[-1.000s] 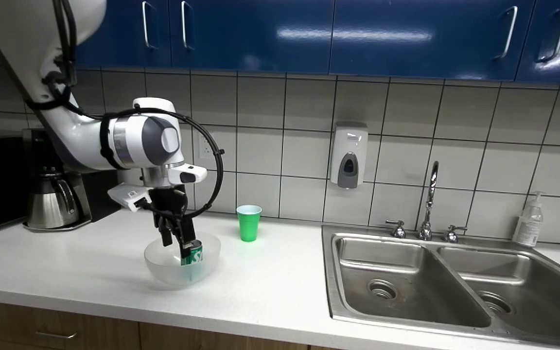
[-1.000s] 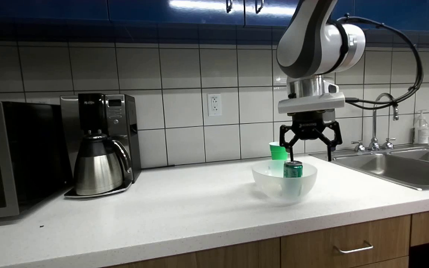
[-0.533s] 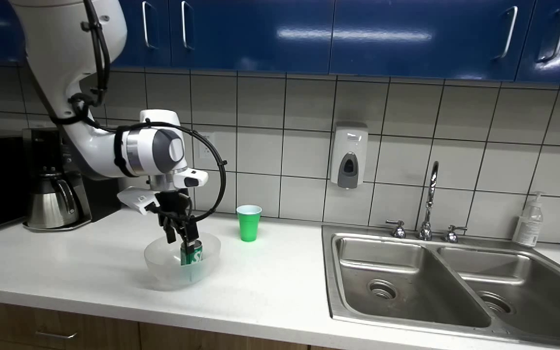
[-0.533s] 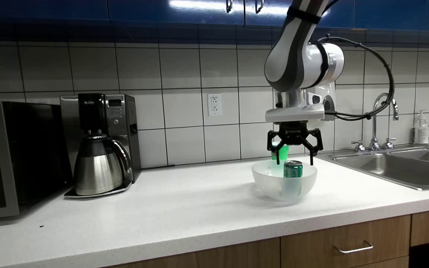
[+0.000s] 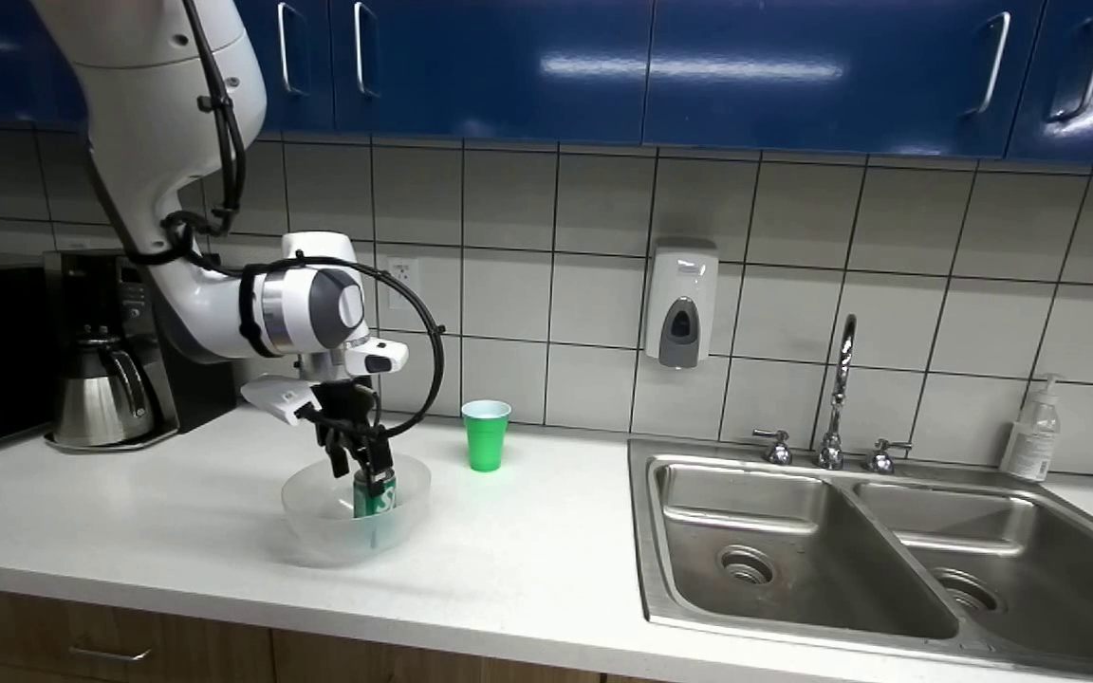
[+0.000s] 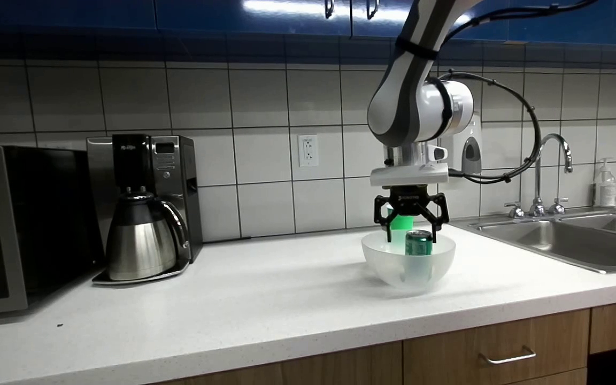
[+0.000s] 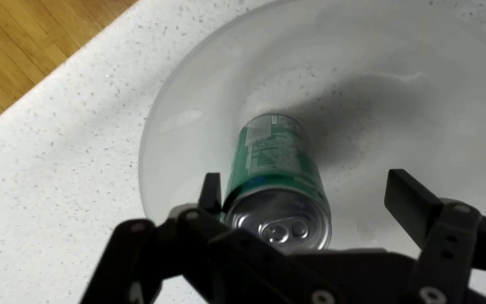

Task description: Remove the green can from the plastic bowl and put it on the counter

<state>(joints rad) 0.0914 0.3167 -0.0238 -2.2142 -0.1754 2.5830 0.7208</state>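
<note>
The green can (image 5: 375,503) stands upright in the plastic bowl (image 5: 319,526) on the white counter (image 5: 527,579). It also shows in an exterior view (image 6: 418,244) and in the wrist view (image 7: 272,156), silvery top towards the camera. My gripper (image 6: 412,240) points down over the bowl, open, its fingertips at about the height of the can's top. In the wrist view the gripper (image 7: 308,196) has one finger close against the can's left side, seemingly touching. The other finger stands well apart on the right. Part of the can's top is hidden behind the gripper.
A lighter green cup (image 5: 485,436) stands behind the bowl. A steel double sink (image 5: 646,550) is set in the counter. A coffee maker (image 6: 142,235) and a microwave (image 6: 14,230) stand at the other end. The counter's front edge (image 6: 286,347) runs near the bowl.
My gripper has come down and across, from one finger over the can to fingers on both sides of it. The can has shifted very slightly. The bowl has not moved.
</note>
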